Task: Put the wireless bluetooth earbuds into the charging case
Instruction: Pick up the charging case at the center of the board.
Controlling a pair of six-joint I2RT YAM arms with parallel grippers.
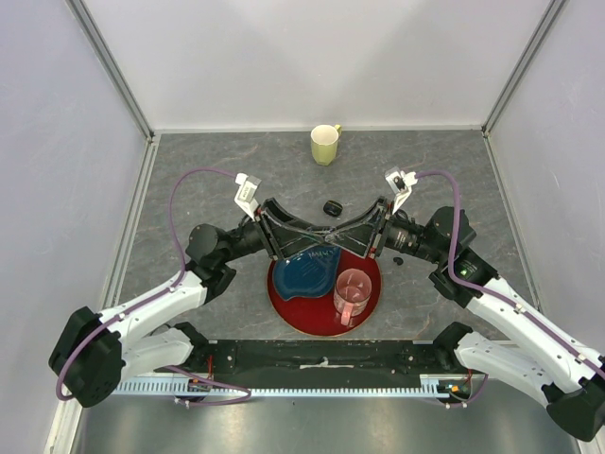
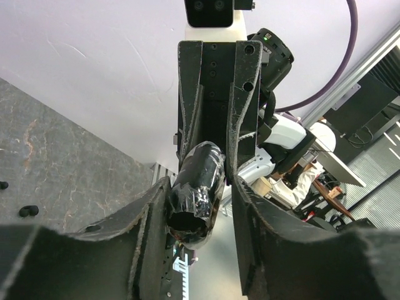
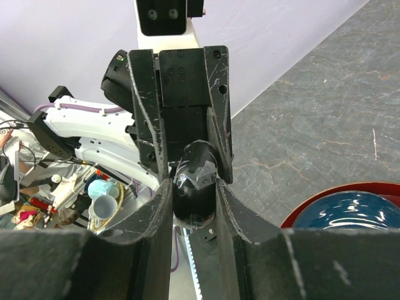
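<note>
While both arms meet in the mid, the charging case (image 3: 194,195) hangs btwn them, up off the table (image 1: 208,170). R gripper (image 3: 194,183) is squeezing it, w/ its two fingers (image 3: 147,250) pressed on both sides. L gripper (image 2: 200,184) comes at the same case from the other end, tip to tip w/ the R one. Its fingers sit right by the case, but I can't tell if it's got a real hold.

Under both grippers sits a red plate (image 1: 302,317) w/ a blue bowl (image 1: 307,270) and a pink cup (image 1: 353,293).

The earbuds (image 2: 28,211) are tiny black bits down on the table, off to one side of L gripper and well apart from it. A 2nd black case (image 1: 332,207) lies just past the grippers. A yellow mug (image 1: 325,144) stands farther back.
</note>
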